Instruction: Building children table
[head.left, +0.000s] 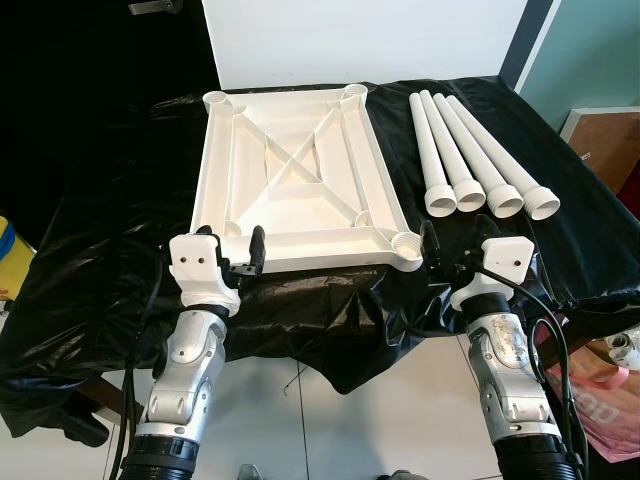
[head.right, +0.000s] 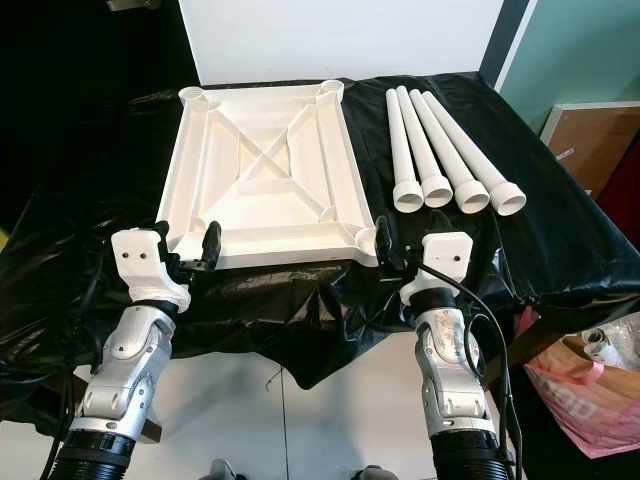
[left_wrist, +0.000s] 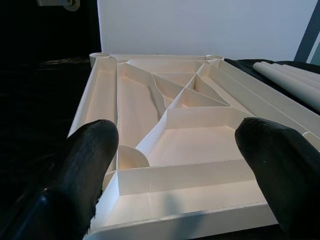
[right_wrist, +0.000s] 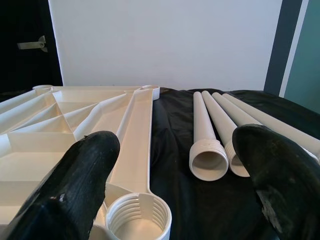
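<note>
Both grippers, left (head.left: 243, 262) and right (head.left: 447, 262), spread empty at near edge | upturned tabletop (head.left: 295, 180) on black sheet (head.left: 90, 260), four threaded legs (head.left: 480, 160) beside | risk: I cross-thread a leg, or slippery sheet probably shifts the top

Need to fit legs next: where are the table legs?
The four white legs lie side by side on the black-covered table, right of the upturned tabletop, ahead of the right gripper.

Right gripper (right_wrist: 175, 190) fingers (right_wrist: 80, 185) stand spread wide. Between them, close in, sits a threaded corner socket (right_wrist: 137, 217) of the white tabletop (right_wrist: 75, 120). Four white legs (right_wrist: 207, 135) lie side by side ahead on black sheeting (right_wrist: 175, 150).
</note>
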